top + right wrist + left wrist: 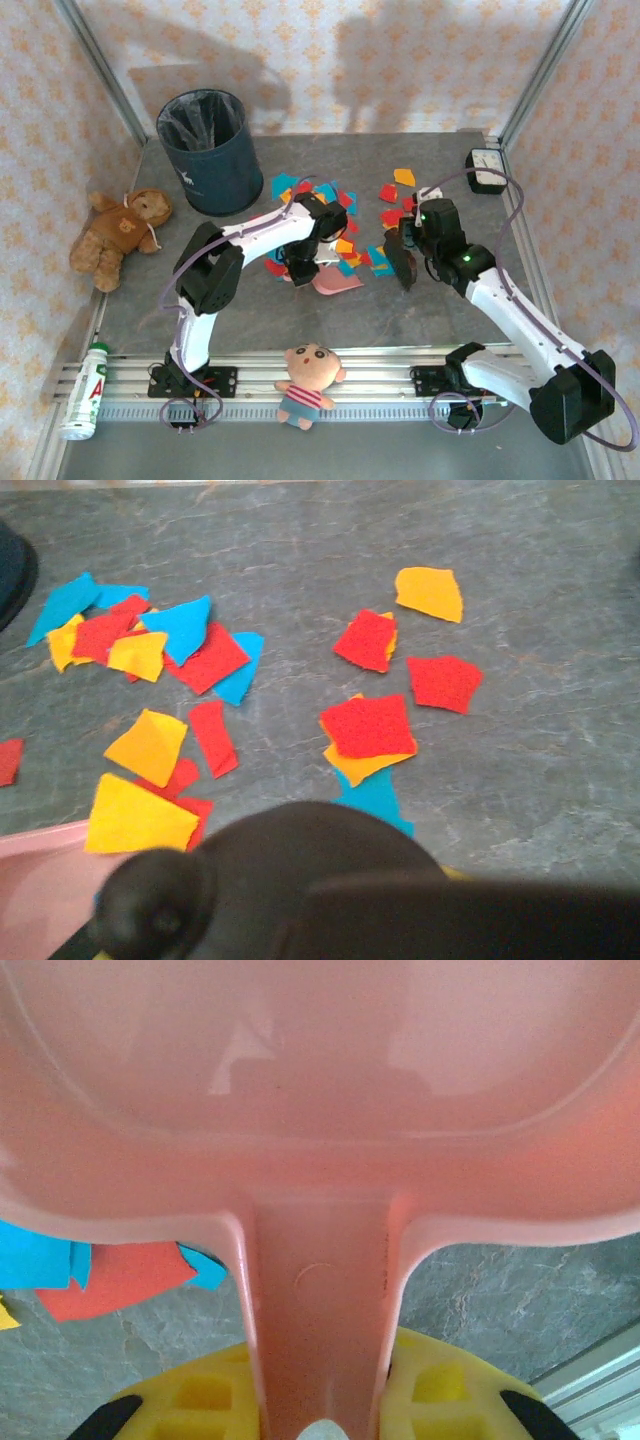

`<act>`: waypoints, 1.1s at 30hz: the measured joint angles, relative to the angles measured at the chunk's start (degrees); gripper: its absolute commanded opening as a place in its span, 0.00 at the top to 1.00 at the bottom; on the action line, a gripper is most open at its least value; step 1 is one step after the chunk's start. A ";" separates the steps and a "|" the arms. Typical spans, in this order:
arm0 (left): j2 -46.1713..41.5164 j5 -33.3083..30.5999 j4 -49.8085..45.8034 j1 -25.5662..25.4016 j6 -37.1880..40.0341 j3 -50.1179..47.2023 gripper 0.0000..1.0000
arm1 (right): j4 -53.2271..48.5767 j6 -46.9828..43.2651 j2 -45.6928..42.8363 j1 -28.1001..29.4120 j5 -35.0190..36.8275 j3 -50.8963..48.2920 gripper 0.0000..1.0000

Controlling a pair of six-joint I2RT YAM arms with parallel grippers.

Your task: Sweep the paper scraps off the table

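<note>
Dark blue bin [208,150] stands at the back left of the table [150,310], well apart from the front rail. Next over, the left gripper [300,268] is clamped on the handle of the pink dustpan [338,283]; on the left wrist camera the yellow pads [440,1390] press that handle from both sides, and as much of the pan's inside as shows is bare. The paper scraps [340,215] lie scattered over mid-table, from beside the bin across to the right arm: red, blue, orange, yellow. One yellow piece [140,818] lies at the pan's edge. The right gripper [410,250] grips a dark brush [400,262] at the right margin of the scatter. Judgement: sweeping hardly started, nearly all scraps to be gathered, nothing seen binned.
</note>
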 measured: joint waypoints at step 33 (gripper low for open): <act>1.27 0.20 0.66 -0.39 0.02 1.05 1.00 | 3.45 2.05 -5.51 0.02 -8.37 -1.84 1.00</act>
